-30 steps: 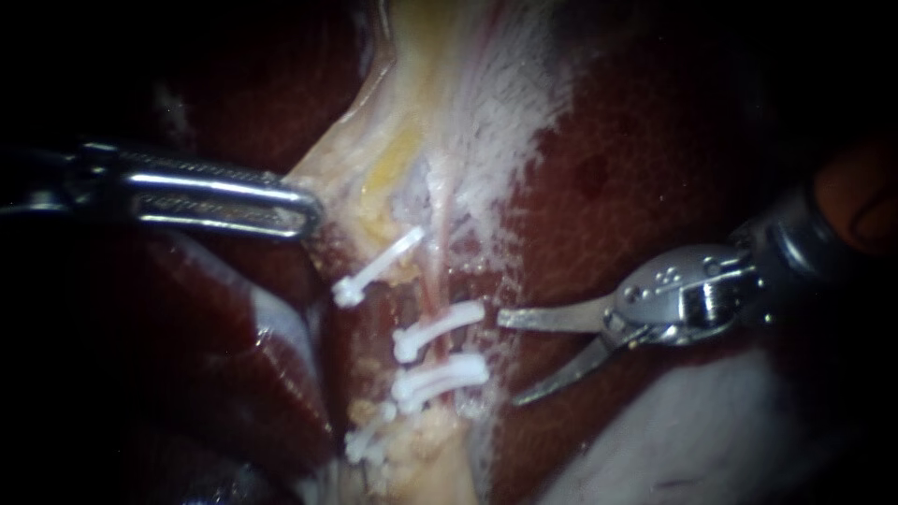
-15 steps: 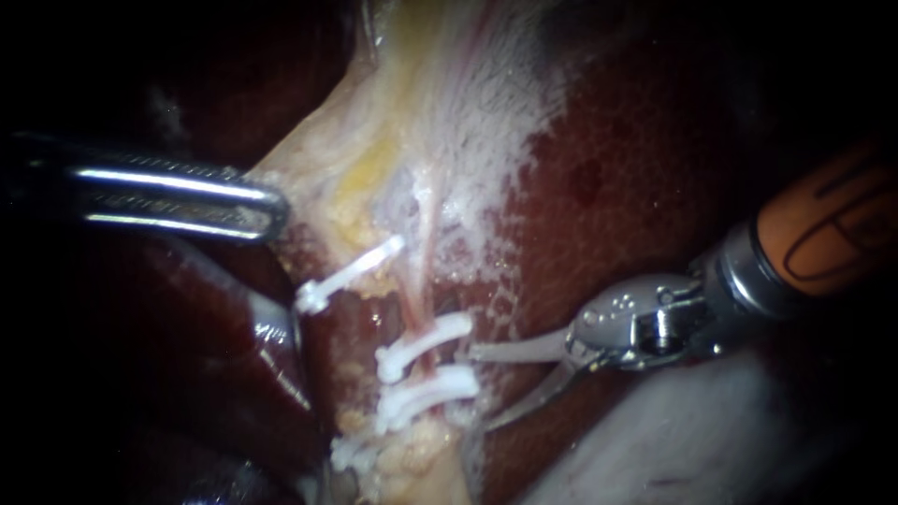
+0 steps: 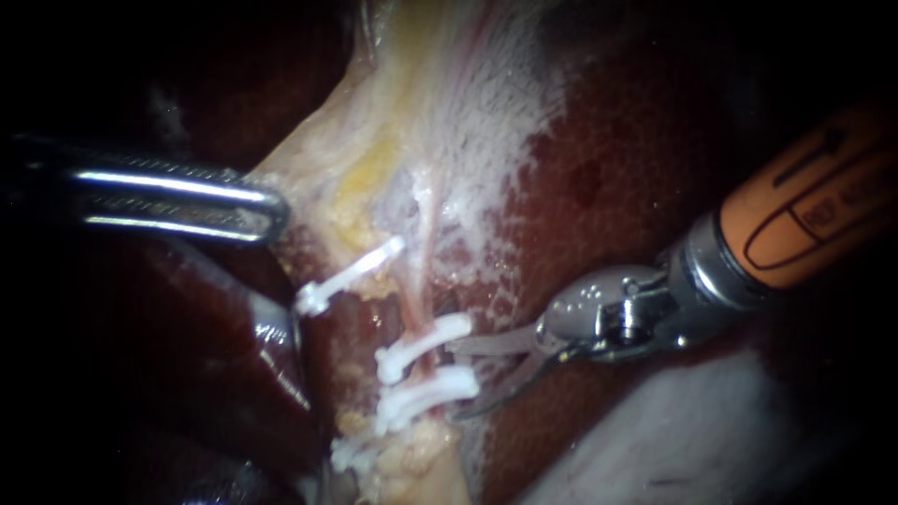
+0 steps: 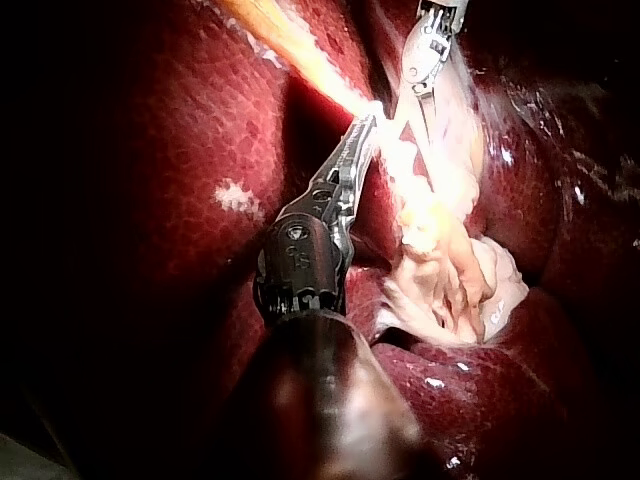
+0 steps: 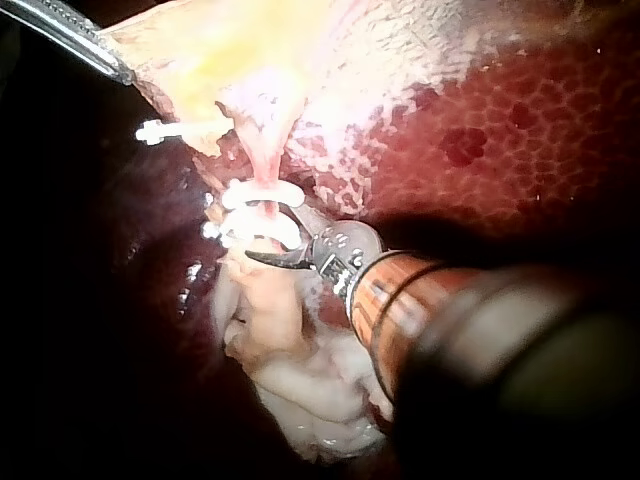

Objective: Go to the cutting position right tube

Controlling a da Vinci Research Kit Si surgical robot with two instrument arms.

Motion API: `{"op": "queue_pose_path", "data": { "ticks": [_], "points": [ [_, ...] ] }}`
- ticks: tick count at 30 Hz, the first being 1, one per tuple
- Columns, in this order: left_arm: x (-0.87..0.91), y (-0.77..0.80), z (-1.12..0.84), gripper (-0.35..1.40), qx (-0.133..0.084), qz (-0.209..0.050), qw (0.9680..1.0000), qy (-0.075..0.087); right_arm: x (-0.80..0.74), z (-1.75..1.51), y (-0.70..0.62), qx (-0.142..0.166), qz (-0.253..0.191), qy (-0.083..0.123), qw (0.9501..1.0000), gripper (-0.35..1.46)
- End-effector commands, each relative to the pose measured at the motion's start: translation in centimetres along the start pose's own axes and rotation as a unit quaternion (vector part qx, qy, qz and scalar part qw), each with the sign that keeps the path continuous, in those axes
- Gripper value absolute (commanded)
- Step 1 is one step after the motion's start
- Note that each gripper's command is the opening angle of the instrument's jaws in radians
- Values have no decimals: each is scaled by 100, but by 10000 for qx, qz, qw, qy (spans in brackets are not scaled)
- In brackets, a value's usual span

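Right instrument's hand [image 3: 453, 380] gapes just beside two white clips [image 3: 426, 339].

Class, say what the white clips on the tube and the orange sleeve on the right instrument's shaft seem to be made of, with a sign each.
Clips: probably plastic, opaque white, dull sheen, rounded moulded ends. Orange sleeve: perhaps plastic or coated metal, smooth, slightly glossy, with dark printed marks.

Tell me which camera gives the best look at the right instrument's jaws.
The endoscope view: the right instrument lies side-on there, jaws open with a clear gap, tips beside the white clips. The right wrist view sees it from behind, jaws partly lost against the clips. The left wrist view shows it far ahead, gap hard to judge.
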Motion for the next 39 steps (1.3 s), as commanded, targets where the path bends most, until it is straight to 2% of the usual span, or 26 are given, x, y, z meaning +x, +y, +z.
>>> {"op": "queue_pose_path", "data": {
  "ticks": [1, 11, 30, 39],
  "points": [
    [0, 0, 0, -35, 0, 0, 10000, 0, 1, 1, 0, 2, 28, -1, 10000, 46],
    [1, 1, 1, -35, -1, 2, 10000, 0, 6, 5, 2, 4, 86, -5, 10000, 26],
    [4, 0, 3, -35, -9, 10, 10000, -1, 22, 32, 10, -31, 72, -28, 10000, 26],
    [4, 0, 4, -35, -11, 10, 10000, -1, 21, 39, 12, -12, 60, -49, 10000, 26]
  ]
}}
